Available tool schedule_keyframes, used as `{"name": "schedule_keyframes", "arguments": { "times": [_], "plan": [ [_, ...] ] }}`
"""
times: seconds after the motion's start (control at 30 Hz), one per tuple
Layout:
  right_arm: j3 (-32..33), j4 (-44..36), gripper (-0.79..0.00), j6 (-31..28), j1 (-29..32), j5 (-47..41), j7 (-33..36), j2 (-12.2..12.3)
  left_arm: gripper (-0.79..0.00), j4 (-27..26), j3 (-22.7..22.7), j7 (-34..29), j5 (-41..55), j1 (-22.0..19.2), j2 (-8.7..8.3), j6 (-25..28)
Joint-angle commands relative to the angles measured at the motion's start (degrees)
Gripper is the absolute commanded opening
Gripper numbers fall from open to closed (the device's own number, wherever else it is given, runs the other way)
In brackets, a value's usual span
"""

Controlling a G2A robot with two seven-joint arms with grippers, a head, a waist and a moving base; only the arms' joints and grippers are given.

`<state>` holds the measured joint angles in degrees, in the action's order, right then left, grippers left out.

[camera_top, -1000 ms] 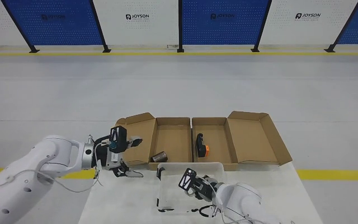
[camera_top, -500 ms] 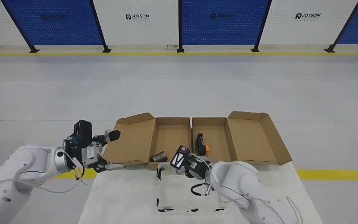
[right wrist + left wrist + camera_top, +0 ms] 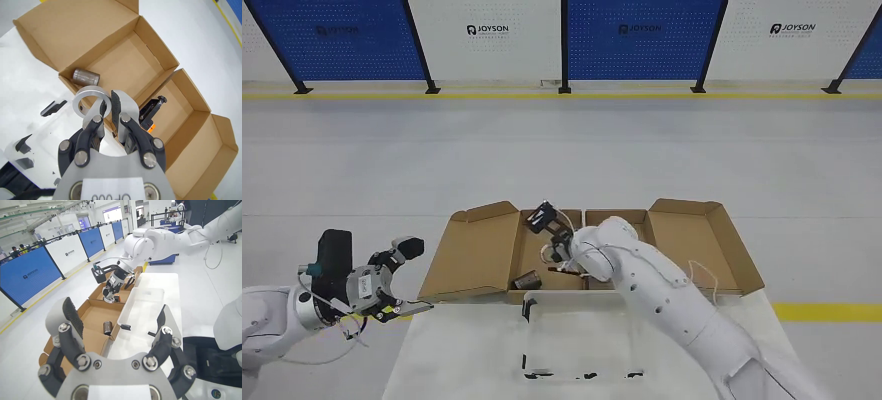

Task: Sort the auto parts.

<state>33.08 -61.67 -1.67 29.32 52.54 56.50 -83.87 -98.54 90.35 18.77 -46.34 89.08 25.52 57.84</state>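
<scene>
Gripper on my right arm [image 3: 108, 103], at centre of the top view [image 3: 556, 260], with its fingers drawn narrow and pinching the rim of a silver ring [image 3: 91, 100]. I hold the ring in the air over the near wall of the left carton [image 3: 121, 62], close to where that carton meets the right carton [image 3: 181, 106].

Metal cylinder [image 3: 86, 76] lies on its side in the near corner of the left carton, just beside the ring as my right wrist sees it. In the top view it sits a little left of centre [image 3: 527, 279].

Black part [image 3: 150, 115] with an orange tip rests in the right carton, on the side next to the left carton.

Both cartons stand open, flaps spread, along the far edge of the white table [image 3: 462, 350]. Clear tray [image 3: 582, 340] lies on the table just in front of the cartons, at lower centre of the top view.

My left gripper [image 3: 117, 317], at the lower left of the top view [image 3: 407, 280], hangs just beside the table's far left corner. Its fingers are spread wide, with nothing between them.
</scene>
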Motion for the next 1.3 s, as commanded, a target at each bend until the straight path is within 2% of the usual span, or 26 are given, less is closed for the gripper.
{"name": "schedule_keyframes", "arguments": {
  "times": [0.0,0.2,0.23,0.27,0.3,0.33,0.57,0.67,0.77,0.9,0.97,1.07,1.17,1.23,1.27],
  "plan": [
    [-1.6,5.8,-0.785,0.2,-1.8,-1.7,-0.1,-1.8,0.000,0.0,0.0,0.0,0.0,0.0,0.00,0.0],
    [-4.8,18.3,-0.785,0.2,-5.2,-5.0,-2.1,-6.6,0.000,0.0,0.0,0.0,0.0,0.0,0.00,0.0],
    [-5.2,19.9,-0.763,0.3,-5.6,-5.1,-2.4,-7.2,0.000,0.0,0.0,0.0,0.0,0.0,0.00,0.0],
    [-5.5,21.2,-0.637,0.2,-6.0,-5.4,-2.8,-7.9,0.000,0.0,0.0,0.0,0.0,0.0,0.00,0.0],
    [-5.8,22.4,-0.576,0.0,-6.4,-5.6,-3.2,-8.5,0.000,0.0,0.0,0.0,0.0,0.0,0.00,0.0],
    [-5.9,23.5,-0.551,-0.2,-6.7,-5.8,-3.5,-9.0,0.000,0.0,0.0,0.0,0.0,0.0,0.00,0.0],
    [-5.4,28.2,-0.462,-2.5,-9.0,-7.0,-6.1,-11.1,0.000,0.0,0.0,0.0,0.0,0.0,0.00,0.0],
    [-3.8,26.8,-0.446,-8.4,-9.2,-8.1,-10.5,-10.7,0.000,0.0,0.0,0.0,0.0,0.0,0.00,0.0],
    [-1.0,21.9,-0.437,-18.9,-7.7,-7.7,-17.8,-8.3,0.000,0.0,0.0,0.0,0.0,0.0,0.00,0.0],
    [6.7,8.7,-0.416,-28.3,-0.6,-2.2,-26.2,-1.9,0.000,0.0,0.0,0.0,0.0,0.0,0.00,0.0],
    [12.6,-2.5,-0.400,-29.6,6.5,2.5,-27.3,1.9,0.000,0.0,0.0,0.0,0.0,0.0,0.00,0.0],
    [23.8,-22.8,-0.397,-33.5,21.0,7.4,-26.2,7.0,0.000,0.0,0.0,0.0,0.0,0.0,0.00,0.0],
    [34.4,-38.4,-0.394,-38.9,35.3,9.3,-26.7,10.4,0.000,0.0,0.0,0.0,0.0,0.0,0.00,0.0],
    [40.0,-44.0,-0.332,-41.1,42.2,9.9,-28.0,11.6,0.000,0.0,0.0,0.0,0.0,0.0,0.00,0.0],
    [42.1,-45.8,-0.265,-41.9,44.7,10.1,-28.8,12.1,0.000,0.0,0.0,0.0,0.0,0.0,0.00,0.0]
  ]
}}
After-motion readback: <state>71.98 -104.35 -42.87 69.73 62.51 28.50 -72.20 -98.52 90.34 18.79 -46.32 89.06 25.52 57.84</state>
